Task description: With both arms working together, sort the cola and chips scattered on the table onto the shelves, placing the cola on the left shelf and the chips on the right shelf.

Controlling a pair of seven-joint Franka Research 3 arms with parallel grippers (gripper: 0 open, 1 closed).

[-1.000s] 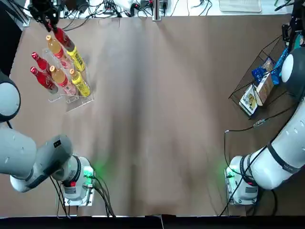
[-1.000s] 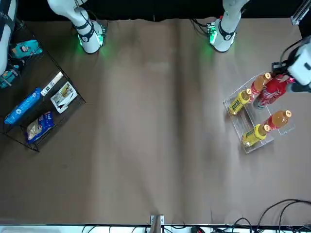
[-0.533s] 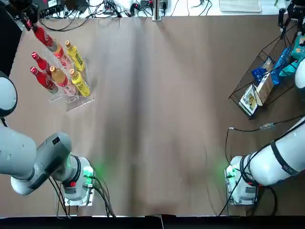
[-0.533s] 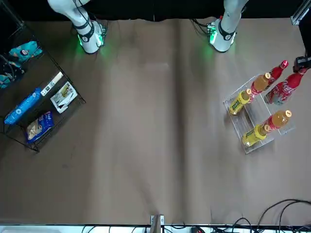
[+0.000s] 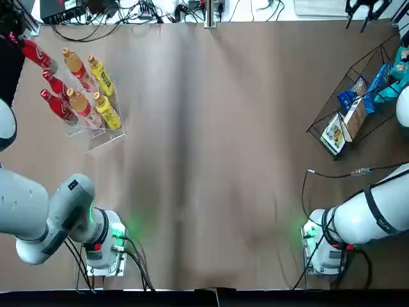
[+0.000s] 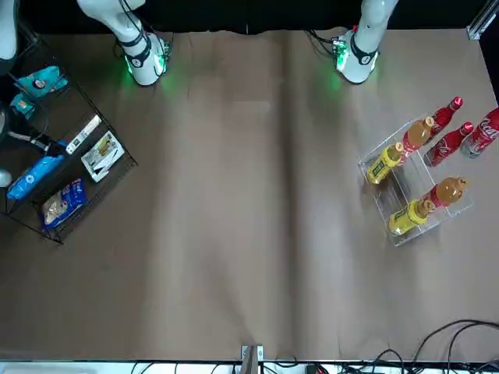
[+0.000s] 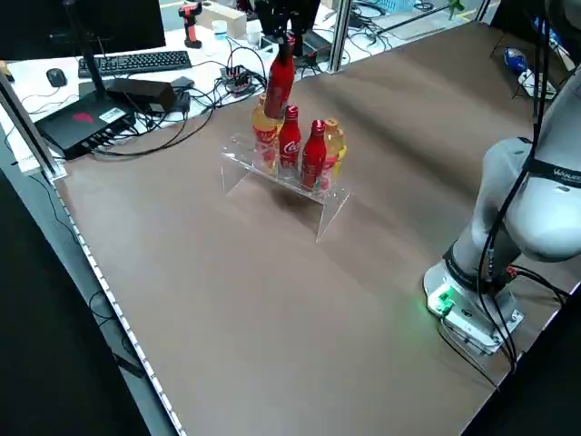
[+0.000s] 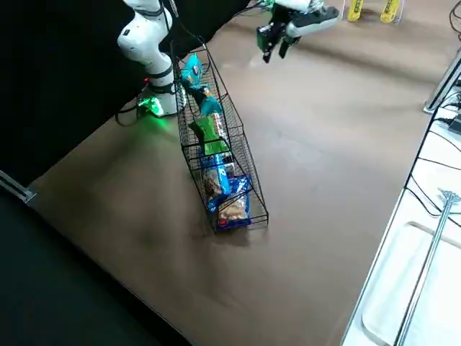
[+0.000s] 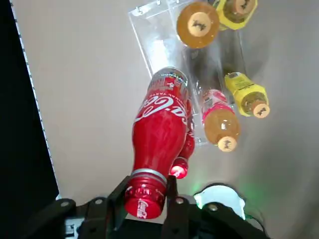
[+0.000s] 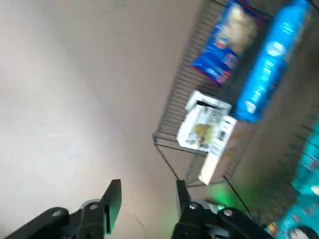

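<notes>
My left gripper [image 9: 144,200] is shut on the red cap of a cola [image 9: 162,132]. It holds this bottle [image 5: 35,55] in the air just off the left shelf's [image 5: 105,133] outer side, near the table's far left corner. Two more colas [image 5: 54,82] [image 5: 57,106] stand upright in that clear rack. The right gripper [image 5: 364,7] hangs open and empty over the far right edge, beyond the right shelf [image 6: 117,139]. Inside the wire basket lie a green chips packet [image 8: 209,134] and teal chips [image 8: 191,73].
Orange and yellow bottles [image 5: 101,78] fill the rack's inner rows. Blue bags [image 10: 267,62] and a white box [image 10: 206,127] sit in the basket's lower tier. Cables [image 5: 134,13] run along the far edge. Both arm bases [image 5: 105,240] glow green at the near side.
The left gripper has carried the cola from above the rack out past its left side. The right gripper has pulled away from the basket toward the far edge.
</notes>
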